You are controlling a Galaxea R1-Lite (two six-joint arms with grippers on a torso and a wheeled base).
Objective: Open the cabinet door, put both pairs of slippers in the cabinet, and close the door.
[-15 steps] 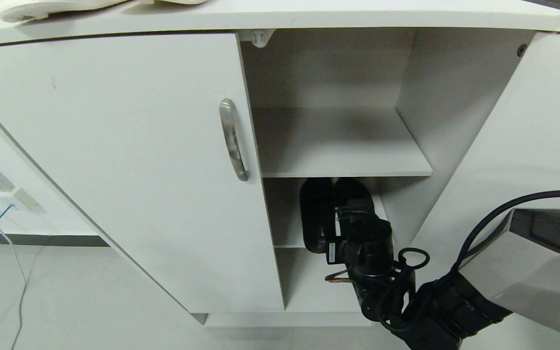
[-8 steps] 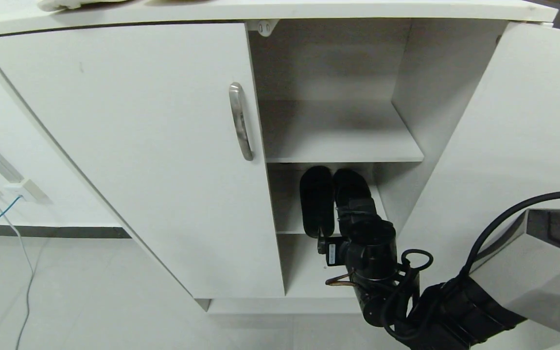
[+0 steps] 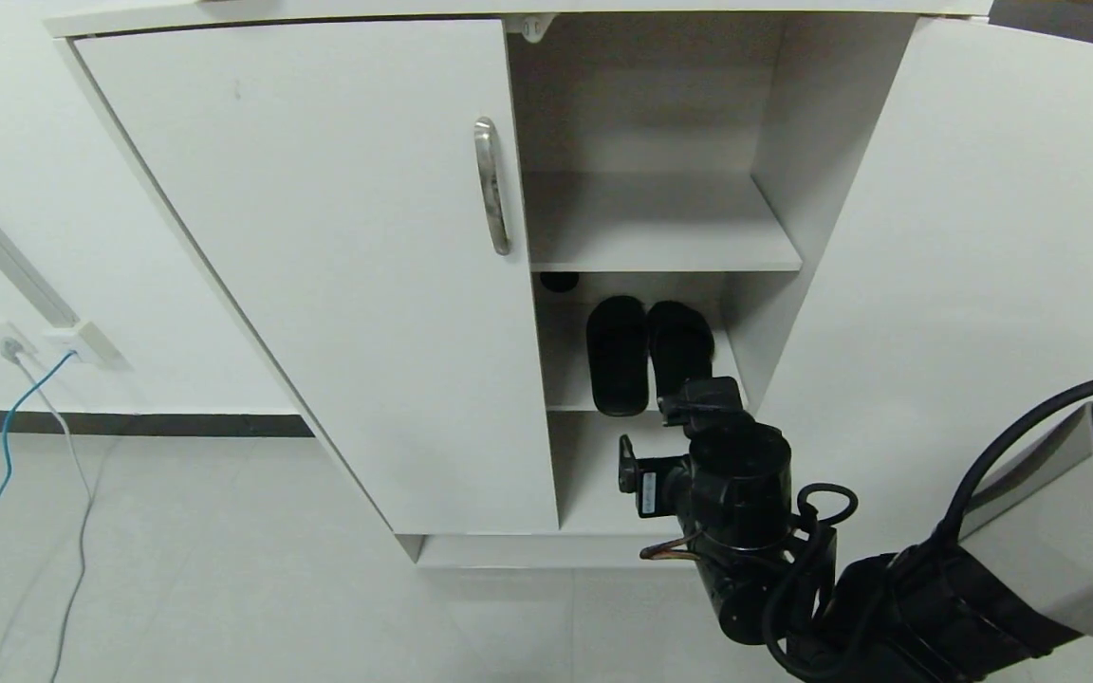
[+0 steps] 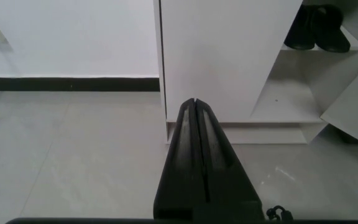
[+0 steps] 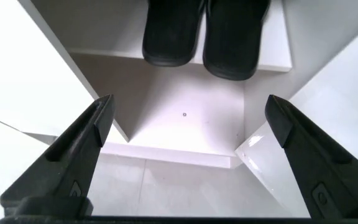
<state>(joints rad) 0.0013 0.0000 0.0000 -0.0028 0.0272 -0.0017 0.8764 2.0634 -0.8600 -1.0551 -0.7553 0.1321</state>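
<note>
While my right gripper (image 5: 189,106) hangs spread wide and empty before the open white panelled cabinet (image 3: 319,237), the pair of flat black slippers (image 3: 618,356) lies side by side on its lower shelf, and my left gripper (image 4: 194,106) is clenched on nothing.

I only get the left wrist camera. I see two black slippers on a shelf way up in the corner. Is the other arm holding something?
Observer: No. The right gripper has its fingers spread wide with nothing between them.
Operator: Where is it?
Observer: Just outside the open cabinet, lower than the shelf with the black slippers.
Operator: Does the shut door have a knob?
Observer: Not a knob. The left door has an upright metal handle at its edge by the opening.
</note>
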